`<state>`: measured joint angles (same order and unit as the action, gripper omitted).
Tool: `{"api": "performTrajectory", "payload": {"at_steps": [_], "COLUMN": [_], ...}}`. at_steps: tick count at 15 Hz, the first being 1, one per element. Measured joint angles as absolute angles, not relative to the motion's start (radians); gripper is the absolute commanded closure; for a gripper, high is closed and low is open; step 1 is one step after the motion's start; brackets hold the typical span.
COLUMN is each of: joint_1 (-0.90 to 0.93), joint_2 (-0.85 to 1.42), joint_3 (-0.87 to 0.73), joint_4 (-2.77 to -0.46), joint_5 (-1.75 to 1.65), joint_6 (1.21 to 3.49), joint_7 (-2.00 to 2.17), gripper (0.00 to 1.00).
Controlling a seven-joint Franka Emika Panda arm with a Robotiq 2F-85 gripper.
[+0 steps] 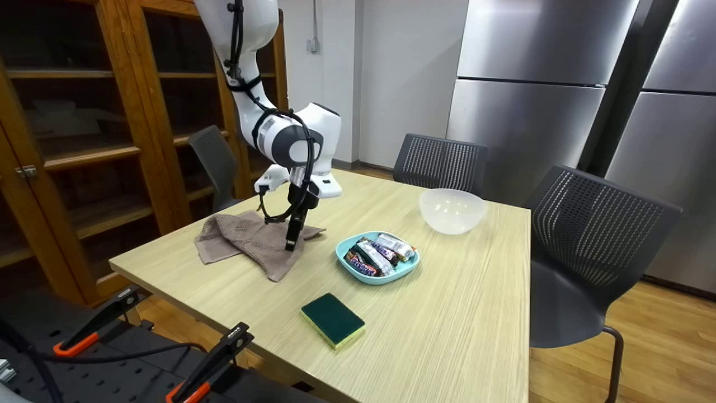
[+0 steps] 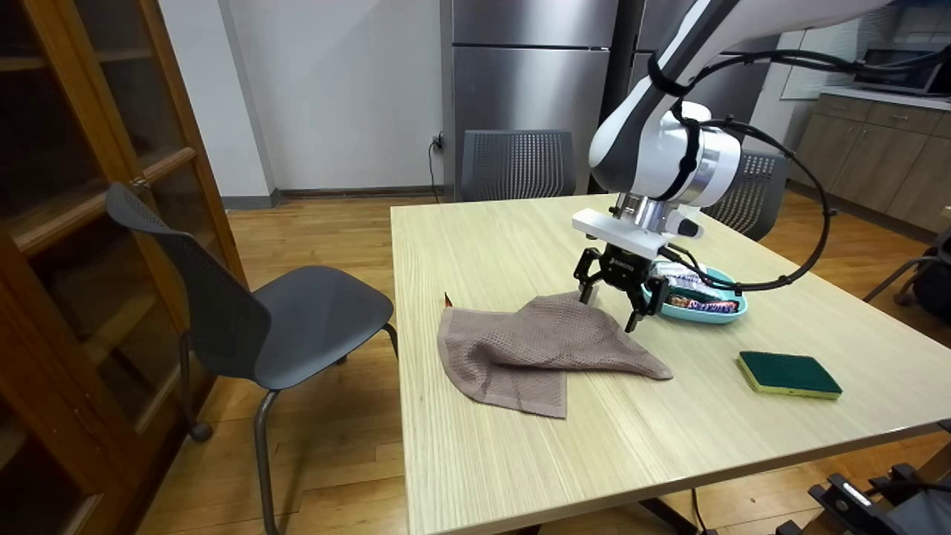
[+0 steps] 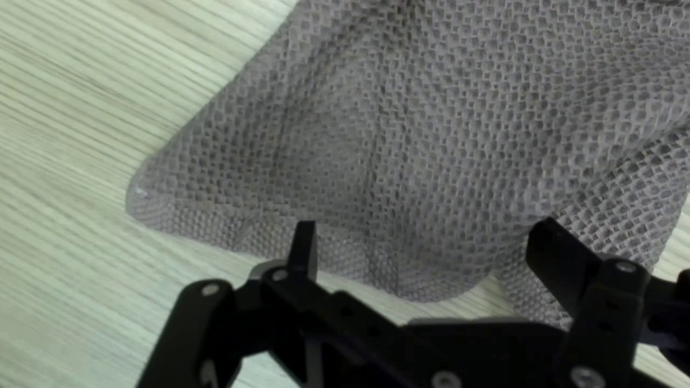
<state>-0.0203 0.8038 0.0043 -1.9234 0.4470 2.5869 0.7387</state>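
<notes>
A grey-brown woven cloth (image 1: 238, 232) lies rumpled on the table in both exterior views (image 2: 535, 338). In the wrist view the cloth (image 3: 404, 140) fills most of the picture, with a corner at the left and a curved edge between the fingers. My gripper (image 3: 424, 226) is open, with its fingertips apart over the cloth's edge and nothing held. In an exterior view the gripper (image 2: 608, 312) points down at the side of the cloth nearest the blue bowl. I cannot tell whether the fingertips touch the cloth. A small orange and black tip (image 2: 448, 300) sticks out by the cloth's far edge.
A light blue bowl (image 1: 386, 280) holds several wrapped bars (image 1: 376, 257). A green and yellow sponge (image 1: 333, 320) lies near the table's front edge. A translucent white bowl (image 1: 452, 212) stands farther back. Dark chairs (image 2: 319, 319) stand around the table (image 2: 475, 461).
</notes>
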Motion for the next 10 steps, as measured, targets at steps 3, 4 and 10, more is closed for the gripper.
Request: {"api": "performTrajectory", "payload": {"at_steps": [3, 4, 10], "joint_1": [-0.026, -0.028, -0.038], "joint_2": [0.804, 0.804, 0.804], "joint_3": [0.008, 0.01, 0.02], "joint_4": [-1.923, -1.923, -1.923], "joint_5": [0.467, 0.475, 0.511], "joint_6": [2.59, 2.593, 2.612], "joint_7": [0.73, 0.724, 0.676], "gripper": [0.42, 0.51, 0.96]}}
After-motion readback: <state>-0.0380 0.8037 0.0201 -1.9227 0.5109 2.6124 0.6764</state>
